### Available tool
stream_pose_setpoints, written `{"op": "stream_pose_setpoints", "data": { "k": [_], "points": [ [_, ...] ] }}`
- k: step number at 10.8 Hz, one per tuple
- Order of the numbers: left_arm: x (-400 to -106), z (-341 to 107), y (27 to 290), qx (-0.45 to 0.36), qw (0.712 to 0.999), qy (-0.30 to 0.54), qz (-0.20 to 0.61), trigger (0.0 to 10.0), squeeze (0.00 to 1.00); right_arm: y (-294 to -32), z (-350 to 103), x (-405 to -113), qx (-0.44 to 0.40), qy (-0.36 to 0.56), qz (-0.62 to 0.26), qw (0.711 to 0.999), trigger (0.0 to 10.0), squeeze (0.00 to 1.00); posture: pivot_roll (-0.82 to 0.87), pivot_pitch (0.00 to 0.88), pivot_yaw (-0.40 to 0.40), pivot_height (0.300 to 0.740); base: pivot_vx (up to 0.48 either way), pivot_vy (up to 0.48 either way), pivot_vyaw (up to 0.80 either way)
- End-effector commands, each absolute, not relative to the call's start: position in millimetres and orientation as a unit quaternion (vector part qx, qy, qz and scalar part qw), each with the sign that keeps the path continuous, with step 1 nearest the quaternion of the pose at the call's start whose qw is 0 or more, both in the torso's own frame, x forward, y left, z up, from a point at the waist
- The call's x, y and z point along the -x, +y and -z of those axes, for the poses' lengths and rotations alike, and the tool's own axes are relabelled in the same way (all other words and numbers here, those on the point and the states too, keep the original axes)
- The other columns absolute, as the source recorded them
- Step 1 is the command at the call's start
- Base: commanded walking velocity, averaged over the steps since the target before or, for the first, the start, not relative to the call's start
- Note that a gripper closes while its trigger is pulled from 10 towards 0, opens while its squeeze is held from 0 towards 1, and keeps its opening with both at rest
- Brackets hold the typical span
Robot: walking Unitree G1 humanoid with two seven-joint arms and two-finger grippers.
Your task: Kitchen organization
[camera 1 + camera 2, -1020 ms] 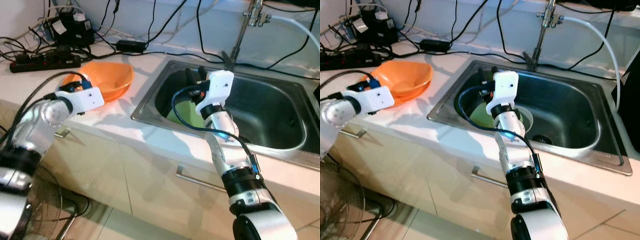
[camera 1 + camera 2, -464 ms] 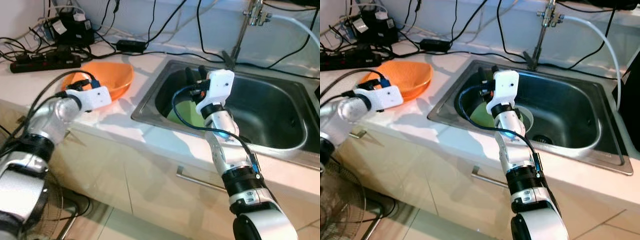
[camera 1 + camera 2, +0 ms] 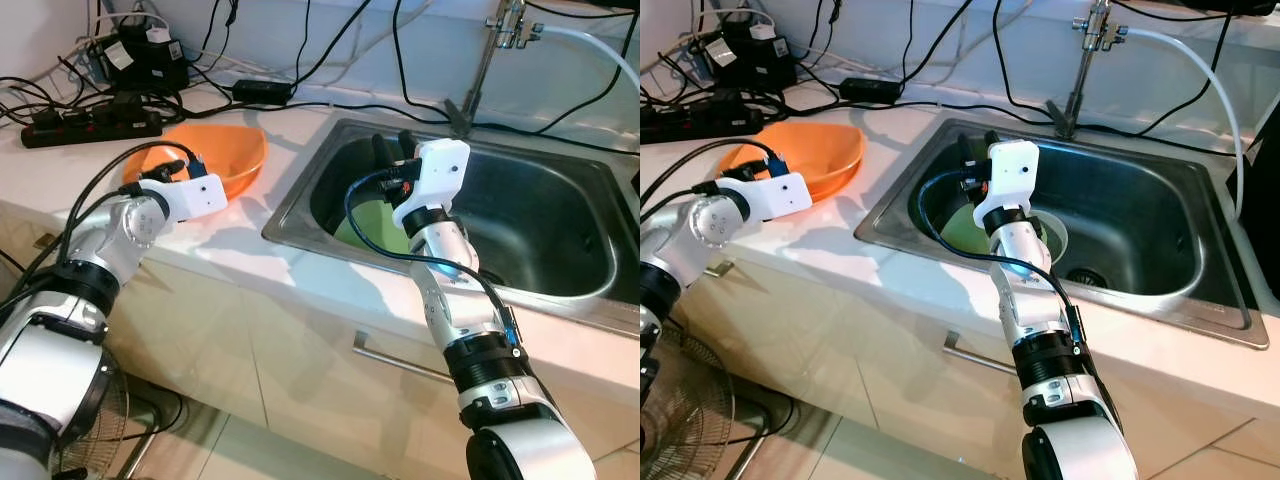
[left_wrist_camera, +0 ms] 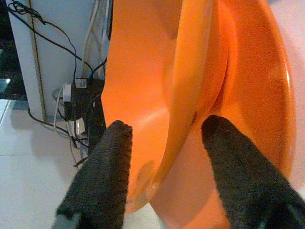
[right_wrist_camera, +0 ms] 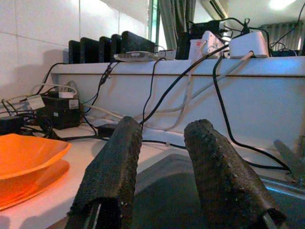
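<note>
Where the counter (image 3: 250, 250) meets the sink (image 3: 560, 290), one orange bowl (image 3: 225, 155) sits on another orange dish upper left of frame; one green dish (image 3: 375, 232) lies in the basin. Left gripper (image 4: 164, 138): fingers (image 4: 107, 171) parted, straddling the bowl's rim, not closed. Right gripper (image 5: 159, 157): fingers (image 5: 114, 167) apart, empty, above the sink.

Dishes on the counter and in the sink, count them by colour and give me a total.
Orange: 2, the orange bowl and the dish under it on the counter, the left gripper at the bowl's rim.
Green: 1, the green dish in the sink, behind the right gripper.
White: 1, the white bowl in the sink.
Total: 4
</note>
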State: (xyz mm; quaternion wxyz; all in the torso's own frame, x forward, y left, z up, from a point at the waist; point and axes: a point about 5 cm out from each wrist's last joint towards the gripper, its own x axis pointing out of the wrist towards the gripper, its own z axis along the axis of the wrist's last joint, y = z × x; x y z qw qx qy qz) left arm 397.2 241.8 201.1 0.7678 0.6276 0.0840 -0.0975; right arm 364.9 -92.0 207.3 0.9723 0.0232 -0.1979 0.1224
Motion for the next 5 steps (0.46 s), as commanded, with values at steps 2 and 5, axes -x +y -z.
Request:
{"op": "stream_pose_setpoints", "data": {
  "k": [2,5],
  "points": [
    [-400.0,-206.8,236.9,-0.632,0.766,0.071,0.098,0.0,0.0,-92.4,-212.5,-367.1,-0.018,-0.204,-0.121,0.971,10.0,0.0,0.18,0.0,0.029,0.74,0.0,0.0,0.0],
    [-400.2,-208.0,237.4,-0.633,0.765,0.067,0.097,0.0,0.0,-93.1,-211.5,-367.2,-0.018,-0.202,-0.119,0.972,10.0,0.0,0.19,0.0,0.032,0.74,0.0,0.0,0.0]
  ]
}}
